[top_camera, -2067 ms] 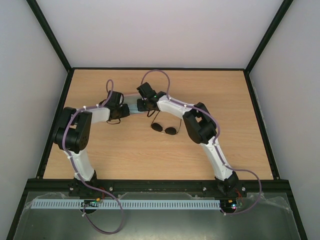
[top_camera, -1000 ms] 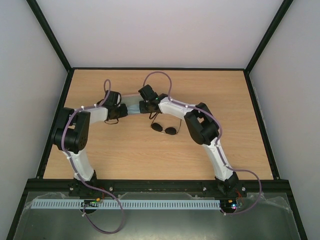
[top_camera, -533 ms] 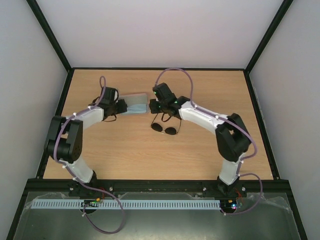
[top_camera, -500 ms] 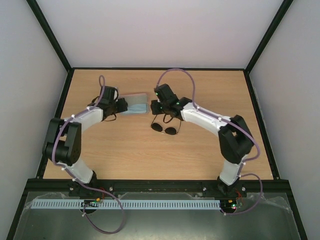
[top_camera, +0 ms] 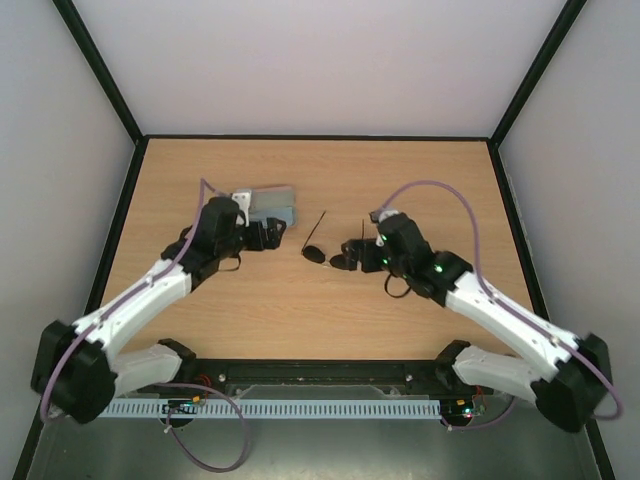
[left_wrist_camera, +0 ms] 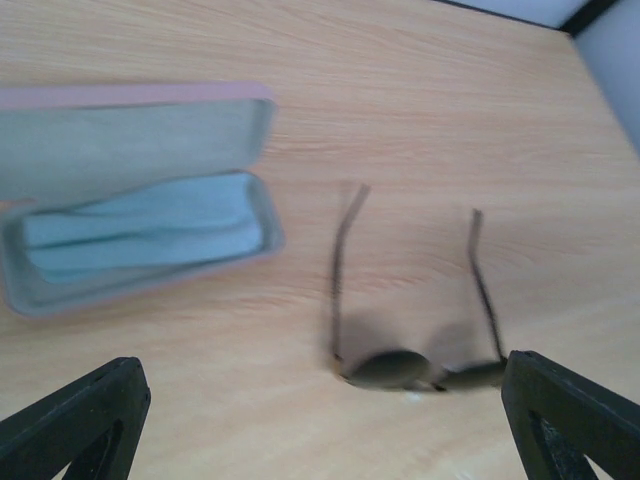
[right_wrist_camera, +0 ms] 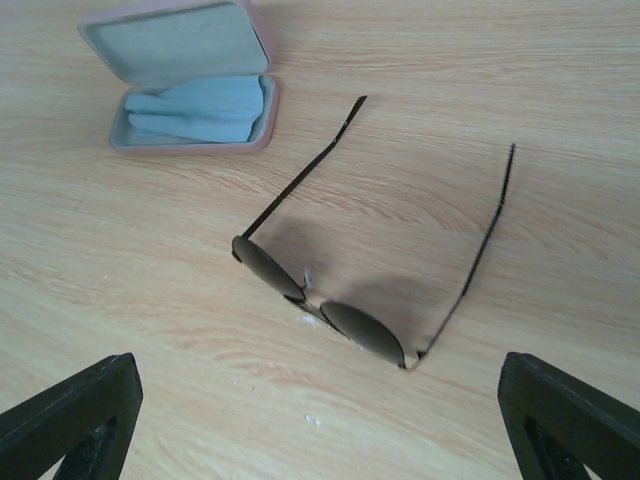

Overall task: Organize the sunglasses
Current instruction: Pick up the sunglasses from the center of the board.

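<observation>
Right wrist view has the sunglasses (right_wrist_camera: 318,300) lying mid-frame on the worktop (right_wrist_camera: 500,70), temples unfolded, apart from the open pink case (right_wrist_camera: 175,45) at upper left, whose blue cloth (right_wrist_camera: 200,110) lies inside, seemingly awaiting them, while both arms' jaws stand wide, holding nothing, likely poised to fold or lift.

Matt wood-grain table (right_wrist_camera: 150,300); sunglasses (right_wrist_camera: 362,333) glossy-lensed, thin wire frame.

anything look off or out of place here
The sunglasses lie on the table with both temple arms spread, outside the open pink case, which holds only a blue cloth. Nothing looks broken or spilled.
</observation>
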{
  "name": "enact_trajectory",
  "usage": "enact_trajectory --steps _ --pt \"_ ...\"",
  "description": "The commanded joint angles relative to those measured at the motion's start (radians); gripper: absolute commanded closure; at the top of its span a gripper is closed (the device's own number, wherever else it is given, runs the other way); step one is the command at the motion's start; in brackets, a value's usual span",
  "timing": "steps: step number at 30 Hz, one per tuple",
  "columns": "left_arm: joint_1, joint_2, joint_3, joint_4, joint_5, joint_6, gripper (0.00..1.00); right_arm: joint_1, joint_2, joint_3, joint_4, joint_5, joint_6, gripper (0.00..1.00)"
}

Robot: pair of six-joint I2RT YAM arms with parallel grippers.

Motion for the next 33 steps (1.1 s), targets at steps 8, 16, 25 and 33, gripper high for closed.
enact_trajectory --steps 8,16,25,33 --pt "-0.379 -0.163 -0.046 -0.059 -0.072 -0.129 0.0 -0.004 -0.276 -0.093 -0.216 -0.259 0.112 0.01" --pt "-0.669 -0.2 -0.141 0.016 -0.14 -0.195 0.01 -0.004 -0.25 -0.119 -0.24 -0.428 0.18 0.01" --pt "-0.766 -0.201 -0.149 0.106 -0.167 -0.216 0.01 -0.004 -0.494 -0.22 -0.175 -0.314 0.284 0.01" --pt "-0.768 -0.081 -0.248 0.285 -0.182 -0.223 0.0 -0.003 -0.57 -0.236 -0.185 -0.142 0.257 0.01"
